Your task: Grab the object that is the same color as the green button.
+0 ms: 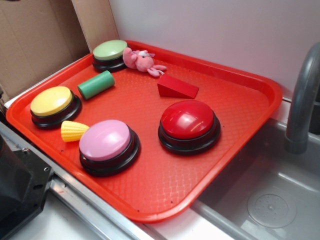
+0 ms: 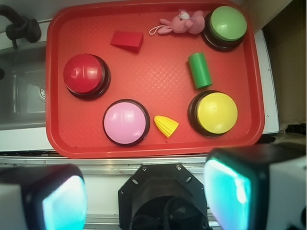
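Note:
A small green cylinder block point(image 1: 96, 85) point(image 2: 199, 70) lies on its side on the red tray point(image 1: 210, 165) point(image 2: 158, 81), between the pale green button point(image 1: 109, 51) point(image 2: 226, 25) and the yellow button point(image 1: 52, 103) point(image 2: 216, 113). My gripper point(image 2: 146, 196) is high above the near side of the tray, over the robot base. It is open, its two pads far apart with nothing between them. In the exterior view the gripper is out of frame.
Also on the tray: a pink button point(image 1: 107, 142) point(image 2: 125, 123), a red button point(image 1: 188, 123) point(image 2: 85, 75), a yellow corn piece point(image 1: 73, 131) point(image 2: 166, 126), a red wedge point(image 1: 176, 87) point(image 2: 127, 40) and a pink plush toy point(image 1: 142, 61) point(image 2: 182, 23). A grey sink point(image 1: 272, 200) with a faucet point(image 1: 301, 100) adjoins.

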